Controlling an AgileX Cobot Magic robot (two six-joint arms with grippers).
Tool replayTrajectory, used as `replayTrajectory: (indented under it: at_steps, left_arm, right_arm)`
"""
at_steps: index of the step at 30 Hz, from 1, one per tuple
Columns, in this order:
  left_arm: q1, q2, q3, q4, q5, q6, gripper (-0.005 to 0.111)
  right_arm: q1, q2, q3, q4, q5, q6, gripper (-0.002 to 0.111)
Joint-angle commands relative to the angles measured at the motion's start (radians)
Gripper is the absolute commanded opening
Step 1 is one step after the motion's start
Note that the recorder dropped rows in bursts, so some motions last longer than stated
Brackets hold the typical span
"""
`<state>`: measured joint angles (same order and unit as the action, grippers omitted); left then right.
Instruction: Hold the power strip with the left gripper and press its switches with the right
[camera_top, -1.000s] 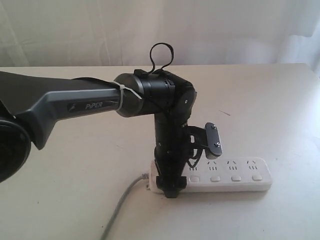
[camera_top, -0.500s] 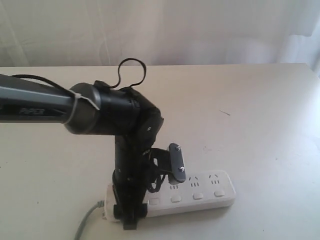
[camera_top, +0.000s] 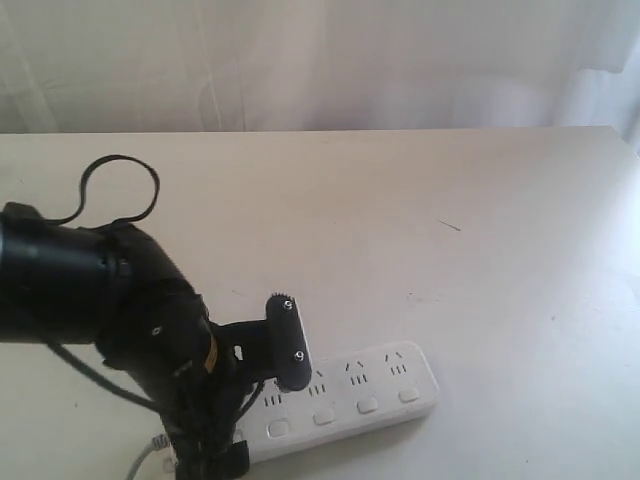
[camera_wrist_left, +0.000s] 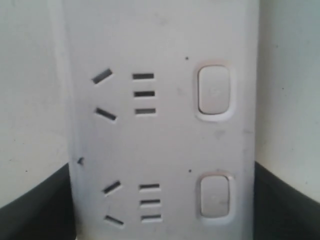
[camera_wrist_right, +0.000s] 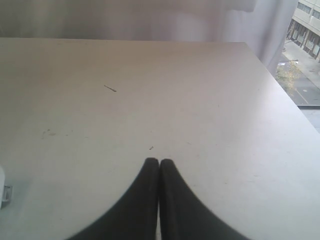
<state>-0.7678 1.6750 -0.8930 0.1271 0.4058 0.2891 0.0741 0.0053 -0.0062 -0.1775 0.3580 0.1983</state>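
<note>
Power strip (camera_top: 345, 392) lies flat on the table (camera_top: 500, 230), low in the exterior view. Left gripper (camera_top: 260, 420) straddles one end, fingers (camera_wrist_left: 287, 205) clenched against both long sides. Right gripper (camera_wrist_right: 159, 163) is pinched closed and empty over bare table, away from the switches (camera_wrist_left: 214, 90). Risk: the hold is at one end only, so pushing the far buttons could pivot the strip. The narrow tip may also slip off a button onto a socket.

Plain room: beige table (camera_top: 500, 200), white curtain (camera_top: 300, 60), window (camera_wrist_right: 306, 35) onto buildings.
</note>
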Motion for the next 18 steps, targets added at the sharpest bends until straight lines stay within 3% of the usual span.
replayTrajectory:
  at_steps: [1, 15, 18]
  left_arm:
    - [-0.002, -0.073, 0.098, -0.006, -0.152, -0.067, 0.0]
    - [-0.002, -0.181, 0.176, -0.006, -0.229, -0.081, 0.0]
    - [-0.002, -0.19, 0.176, -0.006, -0.236, -0.081, 0.0]
  right_arm:
    - [-0.005, -0.005, 0.006, -0.002, -0.008, 0.0, 0.0]
    - [-0.005, -0.005, 0.006, -0.006, -0.009, -0.004, 0.0]
    - [-0.005, -0.005, 0.006, -0.084, -0.04, -0.077, 0.0]
